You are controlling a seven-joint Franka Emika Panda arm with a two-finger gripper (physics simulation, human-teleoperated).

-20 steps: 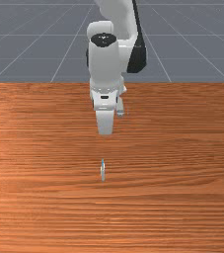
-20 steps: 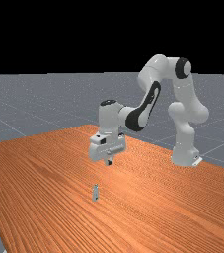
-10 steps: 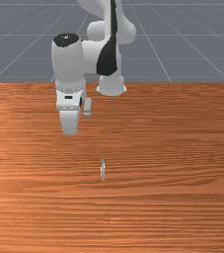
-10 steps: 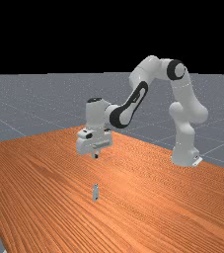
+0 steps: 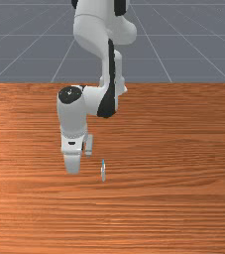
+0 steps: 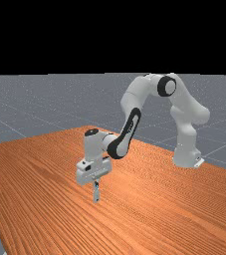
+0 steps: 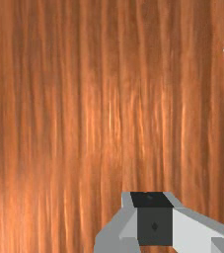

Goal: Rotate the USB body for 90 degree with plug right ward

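Tool [image 7: 154, 218] is closed, nothing held, just beside the slim USB body [image 5: 103, 171] standing upright on the tabletop [image 5: 173, 208]. Body is probably light, stiff, slick, prone to skid. Suggested grip: across narrow width, mid-length, light squeeze.

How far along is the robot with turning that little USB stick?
Nothing looks done yet: the USB stick on the table runs lengthwise up the front view, not across it. Nothing is in hand; the gripper is off to the front view's left of the stick. Left to do, apparently: line up, grasp it and make the quarter turn.
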